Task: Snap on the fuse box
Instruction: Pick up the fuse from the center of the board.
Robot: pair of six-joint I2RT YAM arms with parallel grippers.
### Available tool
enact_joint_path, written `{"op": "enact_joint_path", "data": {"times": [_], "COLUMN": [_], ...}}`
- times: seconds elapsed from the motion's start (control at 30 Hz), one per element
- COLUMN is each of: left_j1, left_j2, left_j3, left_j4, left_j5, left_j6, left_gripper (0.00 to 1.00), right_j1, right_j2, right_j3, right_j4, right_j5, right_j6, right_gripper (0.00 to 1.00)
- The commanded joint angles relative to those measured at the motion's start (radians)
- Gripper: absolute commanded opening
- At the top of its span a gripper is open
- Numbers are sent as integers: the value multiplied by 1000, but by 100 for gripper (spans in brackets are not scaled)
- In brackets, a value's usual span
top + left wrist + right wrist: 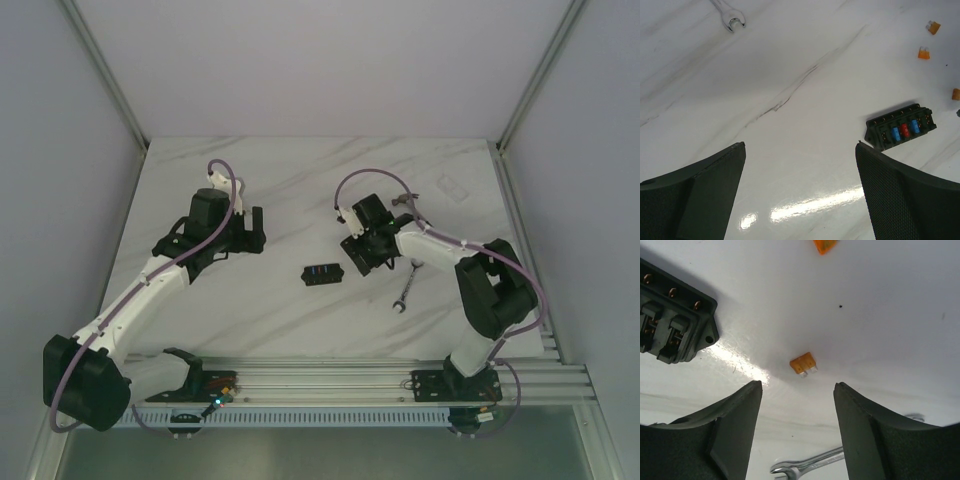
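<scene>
On the table [280, 325]: the fuse box [322, 274] lay at centre, fuses up, outside my grasp.
Left gripper [800, 147]: fingers stood spread wide, empty.
Right gripper [797, 387]: fingers stood apart, empty, just short of an orange fuse [803, 364].

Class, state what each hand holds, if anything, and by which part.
Nothing is held: the left hand and the right hand are both open and empty. The orange fuse lies untouched.

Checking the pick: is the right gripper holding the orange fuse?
No, the orange fuse lies on the table, untouched, just ahead of the open right gripper.
</scene>
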Motion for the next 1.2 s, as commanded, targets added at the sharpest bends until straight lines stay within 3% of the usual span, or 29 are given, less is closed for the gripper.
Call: {"op": "enact_joint_path", "data": {"times": [0.0,0.37,0.63,0.87,1.17], "left_j1": [6,7,8,9,8], "left_j2": [-14,-11,-9,-8,-8], "left_j3": [-10,-11,-9,-11,-10], "left_j4": [-12,-12,-12,-12,-12], "left_j5": [18,20,28,29,34], "left_j6": [-5,-3,-3,-3,-3], "left_gripper": [100,100,100,100,100], "right_j1": [4,5,5,-6,-27], "right_j2": [7,123,168,202,185], "right_j3": [56,144,169,176,177], "right_j4": [-54,-121,-125,-128,-140], "right_j5": [2,-61,-25,74,51], "right_j6": [-221,-304,-307,-253,-166], "right_gripper": [64,56,49,40,39]}}
